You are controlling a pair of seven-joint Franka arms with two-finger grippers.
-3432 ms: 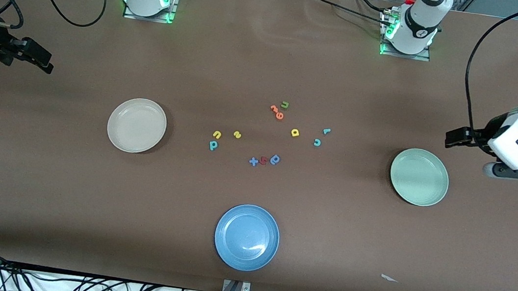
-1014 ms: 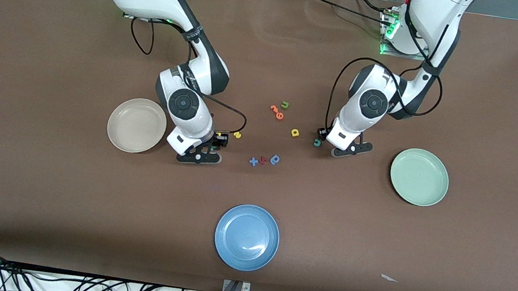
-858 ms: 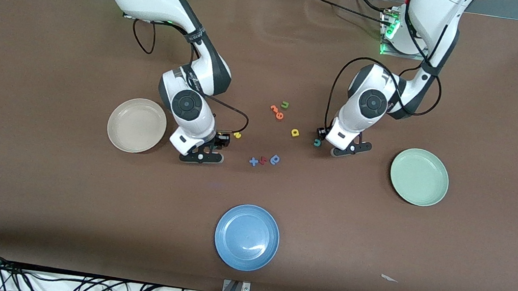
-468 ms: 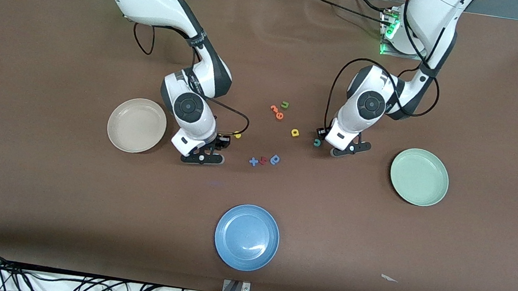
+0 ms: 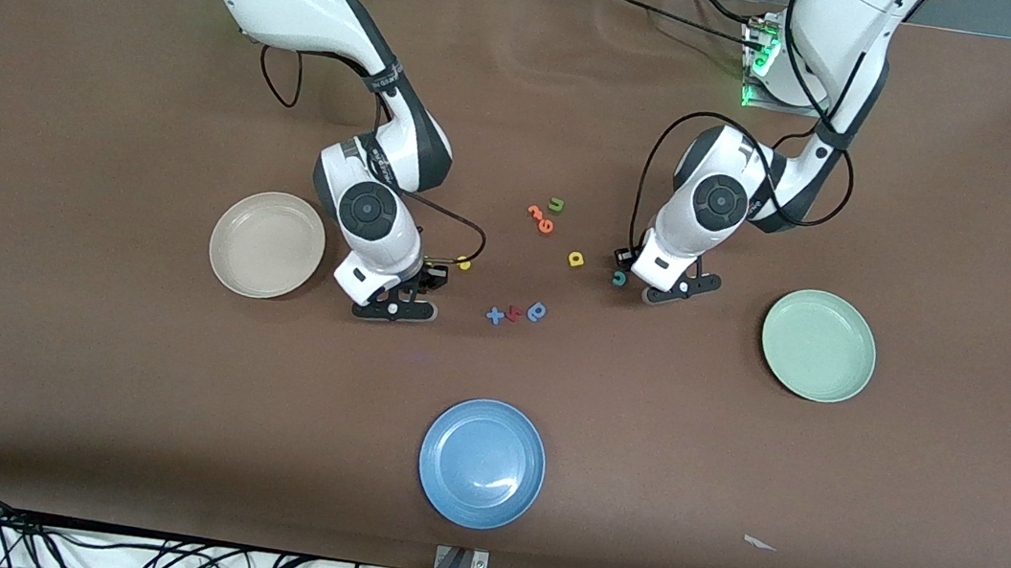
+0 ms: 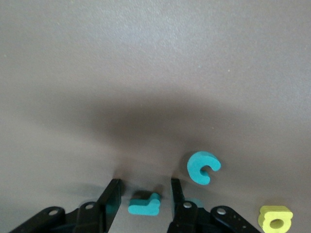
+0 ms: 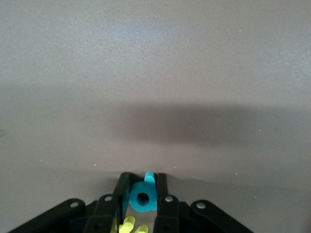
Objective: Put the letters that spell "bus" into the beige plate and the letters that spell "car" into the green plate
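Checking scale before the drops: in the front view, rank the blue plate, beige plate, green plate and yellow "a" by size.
1. blue plate, nearest the camera, so unsure
2. beige plate and green plate, alike
3. yellow "a"

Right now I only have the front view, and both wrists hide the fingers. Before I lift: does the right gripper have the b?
Observer: Yes. In the right wrist view the right gripper is shut on the teal b.
Operator: And the left one?
Observer: The left gripper is open. Its fingers stand either side of the teal r, with a gap on each side.
Operator: Is the c in the way?
Observer: No. The teal c lies on the table outside the fingers, beside one of them.
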